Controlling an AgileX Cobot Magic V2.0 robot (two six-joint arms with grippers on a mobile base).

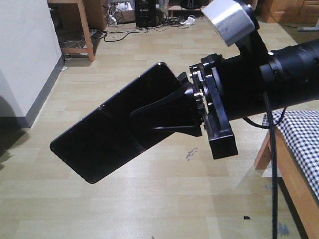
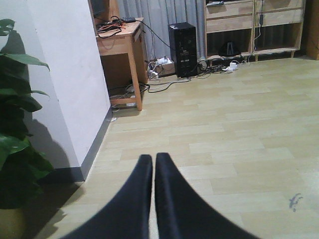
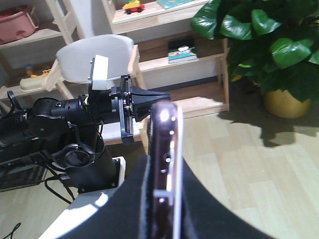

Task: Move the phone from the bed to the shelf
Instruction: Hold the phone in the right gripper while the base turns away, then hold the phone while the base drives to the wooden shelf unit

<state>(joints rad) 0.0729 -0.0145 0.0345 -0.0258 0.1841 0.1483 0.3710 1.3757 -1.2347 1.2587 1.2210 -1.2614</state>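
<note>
Pale wood floor [image 1: 149, 209] below — right gripper [image 1: 135, 130] extended level, clamped on phone [image 1: 89, 144]; left gripper [image 2: 153, 159] pressed together.

Phone [image 1: 94, 139] in right hand [image 1: 137, 129], seemingly aloft

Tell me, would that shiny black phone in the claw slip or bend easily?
Probably slippery: the phone is glossy black, so the right gripper pinching its flat faces matters. Likely stiff, since it sticks out unsupported without drooping. Dropped onto the hard floor, it might crack.

Right claw [image 3: 165, 164] tight; left claw [image 2: 153, 158] closed
</note>
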